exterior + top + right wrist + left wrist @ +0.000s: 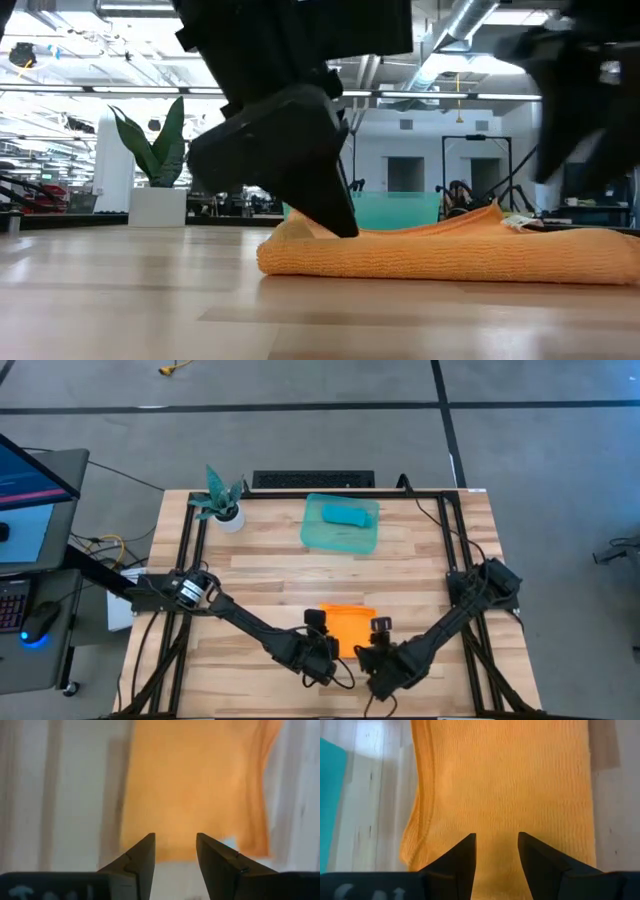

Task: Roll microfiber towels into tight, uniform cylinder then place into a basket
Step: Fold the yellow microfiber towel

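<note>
Wooden table (260, 560) carries the teal basket (335, 538) at its far side with the rolled turquoise towel (347, 514) inside, the folded orange towel (348, 626) at the near edge, left gripper (497, 851) parted over it, right gripper (175, 851) parted just before its edge, neither gripping.

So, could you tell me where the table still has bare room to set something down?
Bare wood lies between the green tray and the orange towel, and along the right side past the tray. The near edge is crowded: the left gripper and right gripper flank that towel. The potted plant fills the far-left corner.
</note>
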Robot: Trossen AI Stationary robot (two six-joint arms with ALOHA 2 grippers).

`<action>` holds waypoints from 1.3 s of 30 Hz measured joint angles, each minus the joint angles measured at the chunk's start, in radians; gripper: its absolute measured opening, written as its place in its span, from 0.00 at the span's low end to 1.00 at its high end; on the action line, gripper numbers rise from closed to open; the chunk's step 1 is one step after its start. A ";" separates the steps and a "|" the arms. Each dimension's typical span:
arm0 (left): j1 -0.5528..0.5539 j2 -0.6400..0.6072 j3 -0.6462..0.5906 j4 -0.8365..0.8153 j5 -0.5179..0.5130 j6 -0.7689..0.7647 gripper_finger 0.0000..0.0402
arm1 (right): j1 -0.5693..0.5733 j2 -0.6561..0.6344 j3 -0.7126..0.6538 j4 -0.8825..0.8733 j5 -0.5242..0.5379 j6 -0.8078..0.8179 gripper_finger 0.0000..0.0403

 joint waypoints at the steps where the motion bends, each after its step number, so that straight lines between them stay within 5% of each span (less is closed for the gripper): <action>1: 0.000 0.000 0.000 -0.007 0.000 0.000 0.35 | -0.009 0.000 -0.001 0.019 0.012 -0.013 0.41; 19: -0.042 0.000 0.000 -0.124 -0.088 -0.055 0.35 | -0.173 0.000 -0.173 0.083 0.010 0.051 0.40; 39: 0.062 0.000 -0.008 -0.134 -0.053 -0.034 0.35 | -0.099 0.000 -0.125 -0.057 0.002 0.067 0.38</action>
